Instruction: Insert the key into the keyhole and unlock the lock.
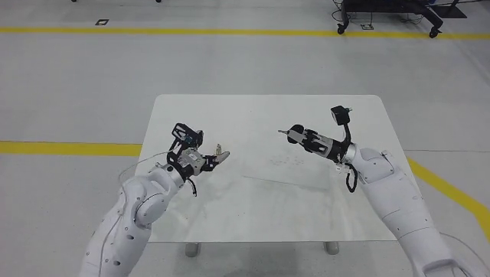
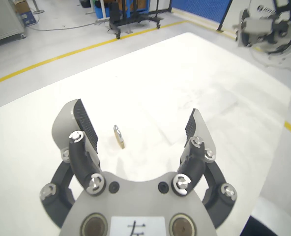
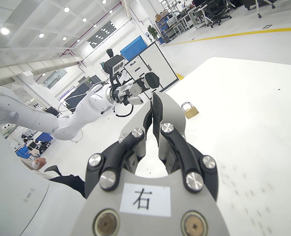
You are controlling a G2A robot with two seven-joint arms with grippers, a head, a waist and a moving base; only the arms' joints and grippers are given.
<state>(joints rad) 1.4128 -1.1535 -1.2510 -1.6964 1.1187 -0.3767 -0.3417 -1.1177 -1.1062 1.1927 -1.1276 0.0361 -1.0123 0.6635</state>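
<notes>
Small brass padlock (image 3: pixel 190 110) sits on the table (image 2: pixel 160 74) just ahead of the wide-open, empty left end effector (image 2: pixel 135 106); right end effector (image 3: pixel 154 104) pinched closed, key visible; lock looks rigid, dense, slick, so best clamped across its flat body.

The padlock (image 3: pixel 189 110) is too small to show its keyhole. The right gripper (image 3: pixel 152 100) has its pads pressed together; the key between them sticks out past the fingertips. From the left wrist view it appears blurred.
</notes>
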